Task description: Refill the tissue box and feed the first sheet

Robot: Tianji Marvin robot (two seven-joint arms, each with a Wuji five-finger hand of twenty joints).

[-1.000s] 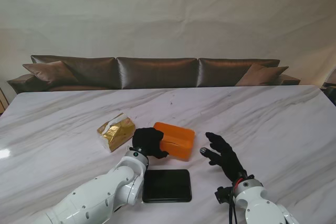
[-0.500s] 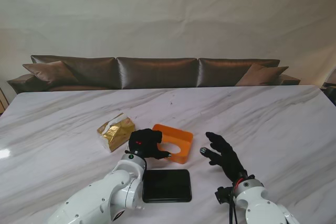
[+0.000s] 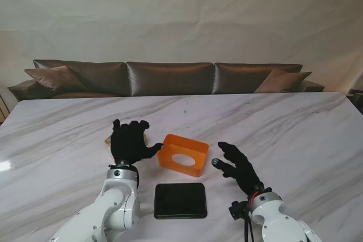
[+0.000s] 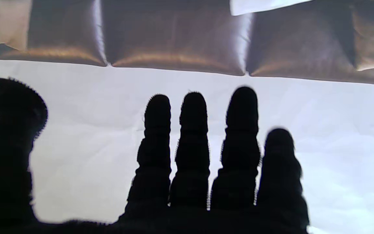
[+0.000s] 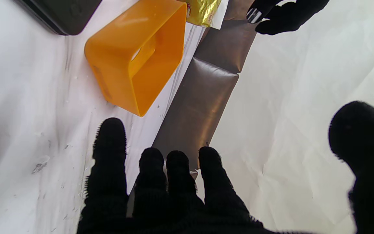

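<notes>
The orange tissue box (image 3: 182,154) sits mid-table with its oval slot showing; the right wrist view looks into the hollow of the orange box (image 5: 135,58). My left hand (image 3: 130,140) hovers open just left of it, fingers spread and thumb near the box's left edge, holding nothing. It hides most of the gold tissue pack (image 3: 108,140), whose corner also shows as the gold pack (image 5: 203,9). In its own view the left hand (image 4: 190,162) faces pale wall and sofa. My right hand (image 3: 238,167) stands open right of the box, empty; its fingers (image 5: 161,188) are spread.
A flat black panel (image 3: 180,200) lies nearer to me than the orange box, between my two arms; the black panel (image 5: 60,13) also shows in the right wrist view. A brown sofa (image 3: 170,77) runs along the table's far edge.
My left hand has let go of the orange box, opened, and risen away to the left over the gold pack. The box has been turned so its slot shows. The right hand barely moved.
</notes>
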